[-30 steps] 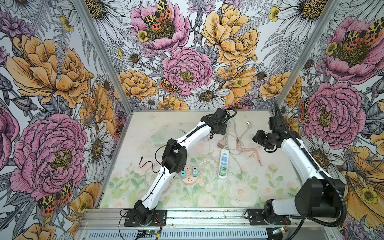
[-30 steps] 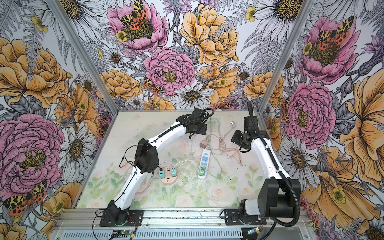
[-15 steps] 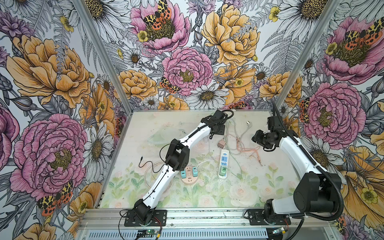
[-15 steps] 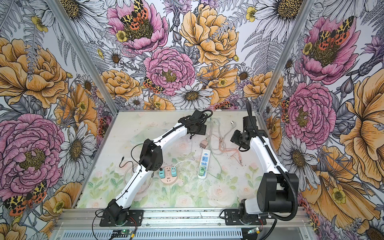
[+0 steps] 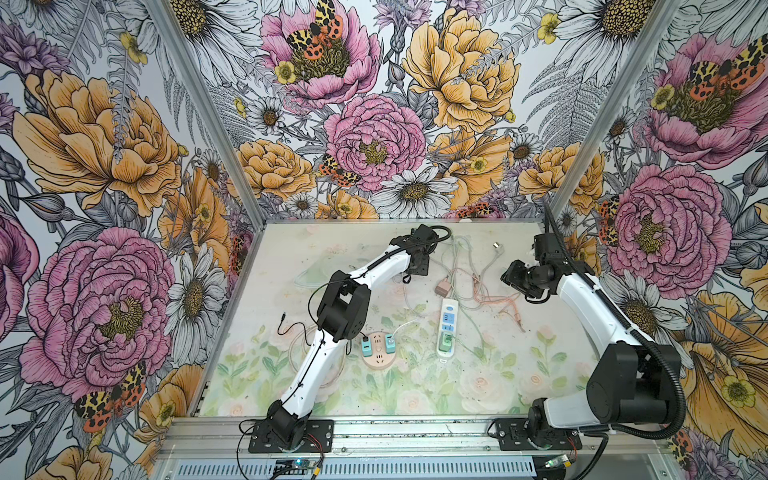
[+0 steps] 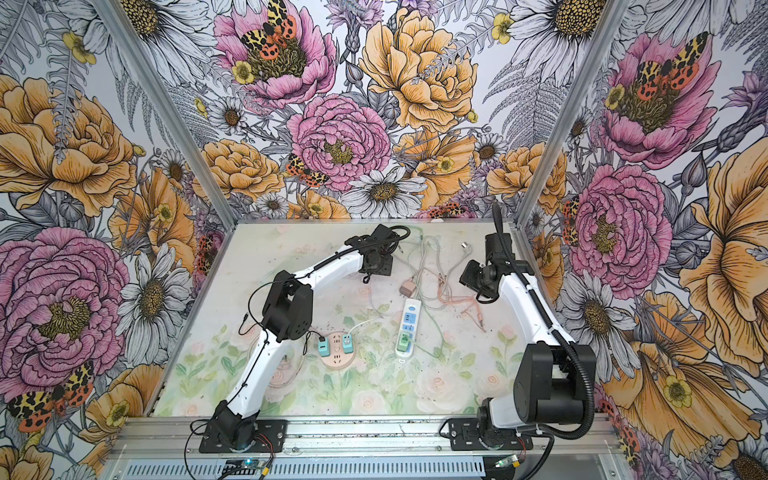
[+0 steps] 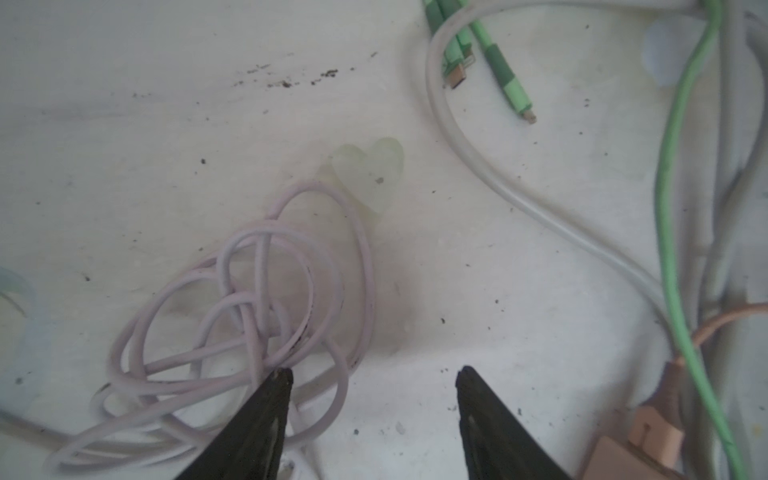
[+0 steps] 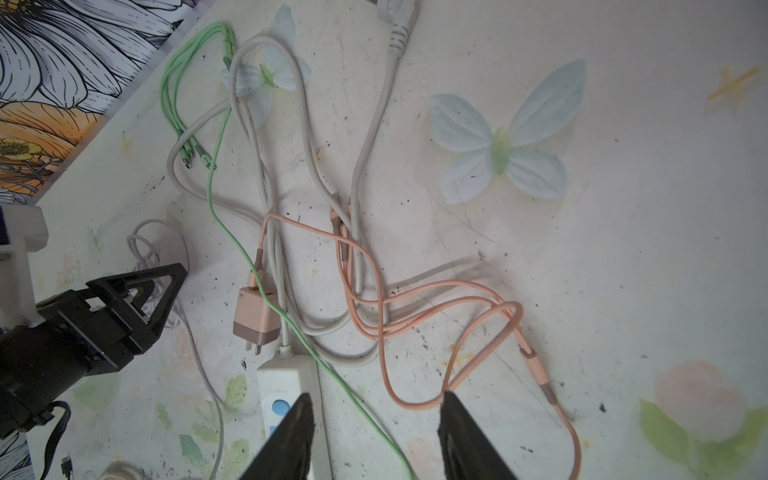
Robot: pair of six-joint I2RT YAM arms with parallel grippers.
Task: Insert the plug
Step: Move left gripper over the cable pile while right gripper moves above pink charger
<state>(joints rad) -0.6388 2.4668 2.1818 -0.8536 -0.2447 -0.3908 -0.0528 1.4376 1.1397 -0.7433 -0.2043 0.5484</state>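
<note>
Just at twelve o'clock of the white power strip [image 5: 448, 328], the pink charger plug [image 8: 254, 318] is lying loose while the right gripper [image 8: 376, 395] and left gripper [image 7: 374, 372] are hovering part-open and empty, the pickup likely needing jaws squared across its body, avoiding the green cable [image 8: 232, 241].

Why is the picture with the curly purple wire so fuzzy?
Left wrist view: the coiled pale lilac cable looks soft and hazy, out of focus; right wrist view: the square peach charger plug is crisper; both top views: evenly lit.
</note>
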